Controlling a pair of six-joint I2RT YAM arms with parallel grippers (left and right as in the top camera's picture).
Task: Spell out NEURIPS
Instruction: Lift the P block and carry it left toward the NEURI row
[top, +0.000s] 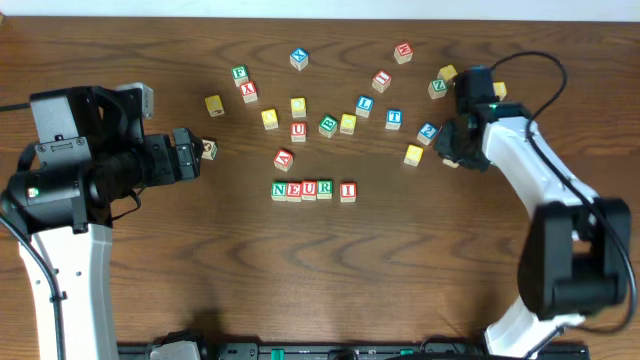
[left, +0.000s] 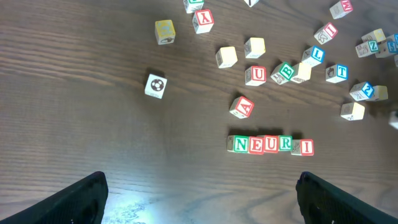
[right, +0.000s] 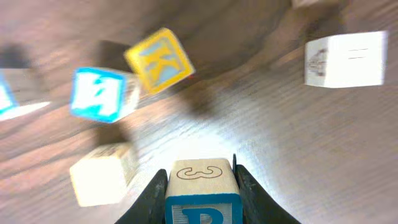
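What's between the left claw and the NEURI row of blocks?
Nothing, just bare table. The left wrist view shows only wood grain between the left gripper and the NEURI row.

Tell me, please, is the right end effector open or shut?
Shut: the right end effector clamps the blue-lettered cube between its fingers.

white arm links (top: 65, 280), black joints (top: 575, 265), black cables (top: 545, 60)
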